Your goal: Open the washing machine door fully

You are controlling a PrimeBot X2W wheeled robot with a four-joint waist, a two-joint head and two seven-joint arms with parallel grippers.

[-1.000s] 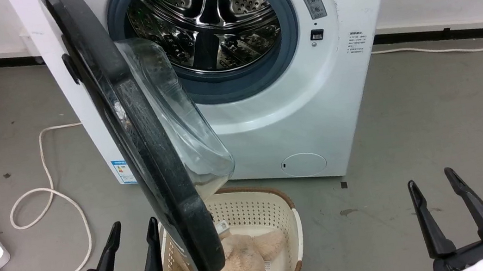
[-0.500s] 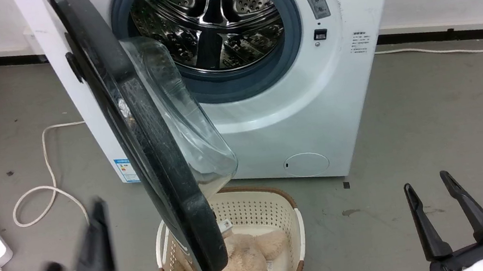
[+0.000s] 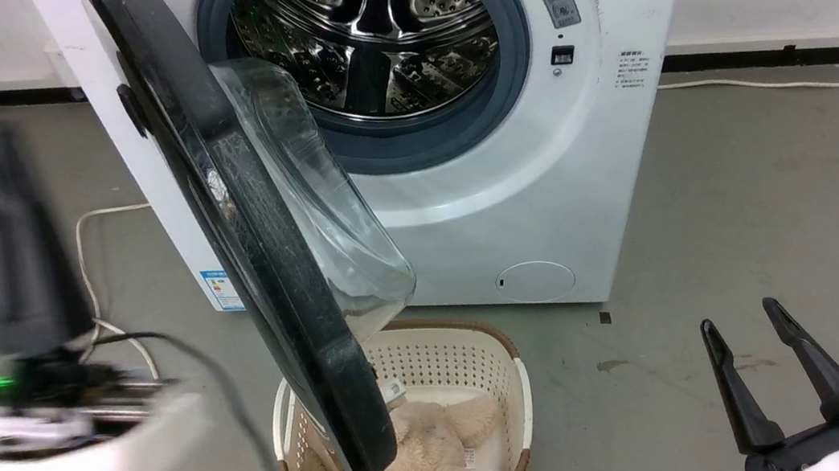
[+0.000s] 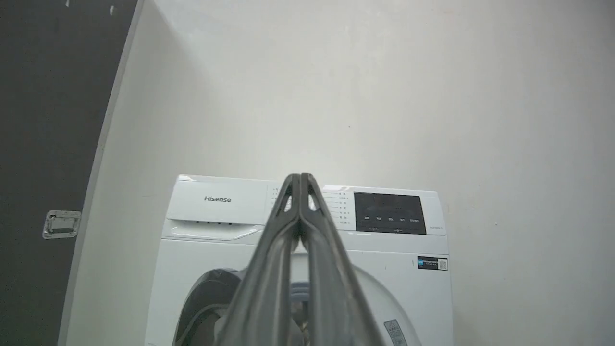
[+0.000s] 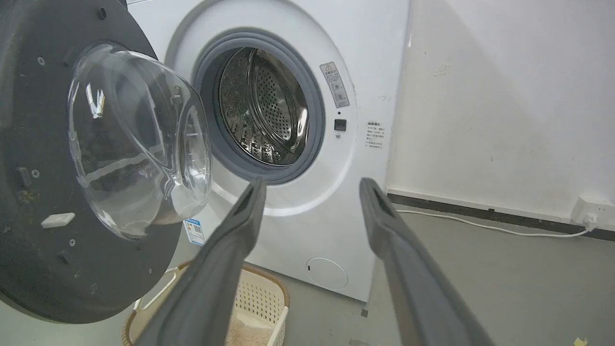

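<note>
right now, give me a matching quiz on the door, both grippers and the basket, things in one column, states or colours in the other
Column one:
1. washing machine door
2. left gripper
3. right gripper
4. laundry basket

Column two:
a. open, holding nothing
b. cream, perforated
c. shut, fingers pressed together
d. swung out, black rim around clear glass

Pairs: 1-d, 2-c, 3-a, 4-b

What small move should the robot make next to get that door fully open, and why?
Probably bring the shut left gripper round to the door's glass side and nudge it outward. The door stands only partway open, jutting over the basket, and that gripper hovers off to its left, touching nothing. The open right gripper sits low and far away.
</note>
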